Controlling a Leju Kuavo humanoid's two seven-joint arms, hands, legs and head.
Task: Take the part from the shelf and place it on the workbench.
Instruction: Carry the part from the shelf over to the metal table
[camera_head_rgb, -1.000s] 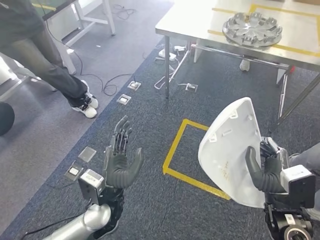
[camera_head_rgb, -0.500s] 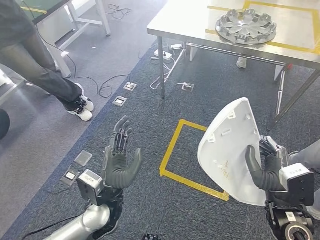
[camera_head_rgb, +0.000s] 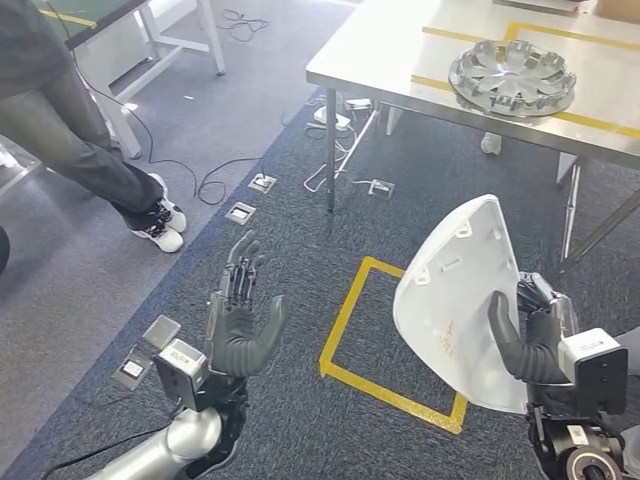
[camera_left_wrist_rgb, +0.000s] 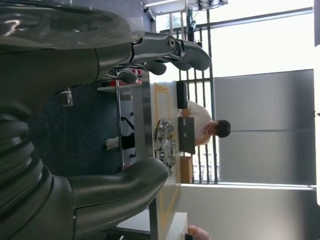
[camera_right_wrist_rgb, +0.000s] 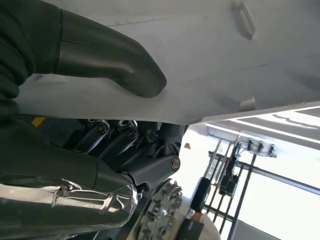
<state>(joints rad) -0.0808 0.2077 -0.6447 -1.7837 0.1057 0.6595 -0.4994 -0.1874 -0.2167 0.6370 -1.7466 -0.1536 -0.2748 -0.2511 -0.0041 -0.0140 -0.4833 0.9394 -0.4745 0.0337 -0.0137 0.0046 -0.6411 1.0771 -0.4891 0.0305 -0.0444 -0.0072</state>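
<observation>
Part (camera_head_rgb: 458, 300) in right hand (camera_head_rgb: 532, 345)

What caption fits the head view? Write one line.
Right hand carries the white part toward the workbench; left hand open.

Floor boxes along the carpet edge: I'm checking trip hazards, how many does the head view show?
5: two by the left robot hand at and, two further up at and, one under the table at. More may be hidden.

High head view down over floor and workbench (camera_head_rgb: 392, 50); sideways wrist views close behind each hand, sharing that bench.
</observation>
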